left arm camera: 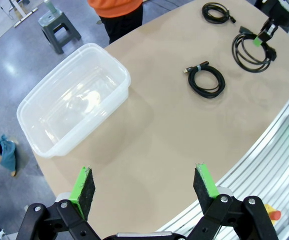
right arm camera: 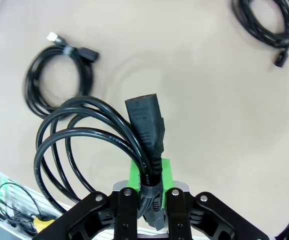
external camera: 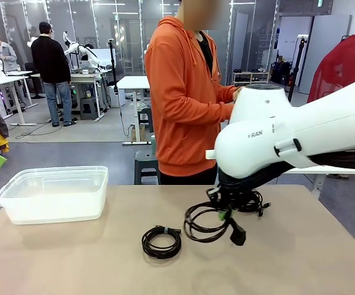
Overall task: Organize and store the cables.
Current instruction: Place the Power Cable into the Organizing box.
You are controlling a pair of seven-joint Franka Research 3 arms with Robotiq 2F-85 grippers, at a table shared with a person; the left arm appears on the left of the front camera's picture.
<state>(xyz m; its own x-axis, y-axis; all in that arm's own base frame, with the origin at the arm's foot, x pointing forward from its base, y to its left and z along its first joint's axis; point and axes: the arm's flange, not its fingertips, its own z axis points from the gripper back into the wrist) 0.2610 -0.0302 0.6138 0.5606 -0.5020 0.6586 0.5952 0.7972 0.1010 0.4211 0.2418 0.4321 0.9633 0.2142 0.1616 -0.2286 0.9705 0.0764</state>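
My right gripper (external camera: 225,214) hangs well above the table, shut on a thick black power cable (external camera: 203,228) near its plug (right arm camera: 144,117). The cable's loops (right arm camera: 72,142) dangle below the jaws. A second coiled cable (external camera: 161,241), tied with a band, lies on the table left of it. A third coil (external camera: 255,203) lies behind the gripper, partly hidden by it. My left gripper (left arm camera: 144,184) is open and high over the near left part of the table, holding nothing. From there I see the tied coil (left arm camera: 207,80), the far coil (left arm camera: 215,12) and the held cable (left arm camera: 252,52).
A clear plastic bin (external camera: 97,184) stands on the table's left side with nothing in it, its rim (left arm camera: 126,80) below my left gripper. A person in an orange hoodie (external camera: 183,92) stands at the far edge. The tabletop (external camera: 73,258) is bare between bin and coils.
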